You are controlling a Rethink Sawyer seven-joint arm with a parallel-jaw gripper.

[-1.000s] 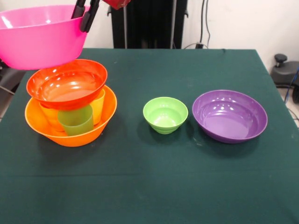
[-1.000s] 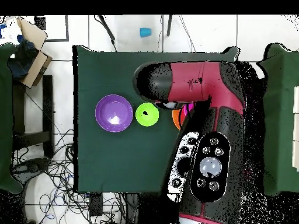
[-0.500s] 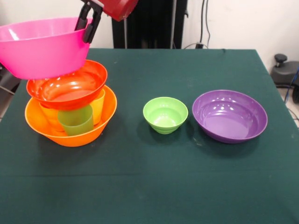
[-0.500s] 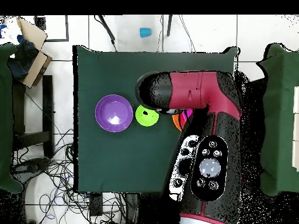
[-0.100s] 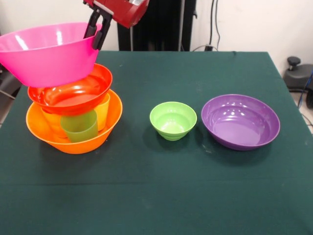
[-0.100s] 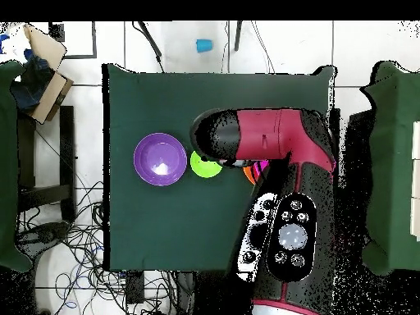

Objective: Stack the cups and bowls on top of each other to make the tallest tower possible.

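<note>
Dark green cloth covers the table, a matte, slightly wrinkled surface against which every glossy plastic piece stands out. At the left edge of the cloth the tower is found: a large orange bowl as base, with a translucent green cup, a yellow cup and an orange cup standing inside it, and a wide, shallow red-orange bowl resting on their rims. Directly above the tower, a large pink bowl is held tilted, pinched at its right rim by the gripper, one finger inside the wall and one outside. Its lower side looks to be touching or just short of the red-orange bowl; which cannot be told.

Since the pink bowl is gripped at one edge only and sits off-centre toward the left of the tower, it may be judged likely to tip or slide off once released. The smooth tapered cups beneath give narrow, slick support, so a sideways push could shift the red-orange bowl too.

To the right of the tower, well apart, a small light green bowl with a narrow foot sits just beside a wide purple bowl, both thin-walled and shiny.
</note>
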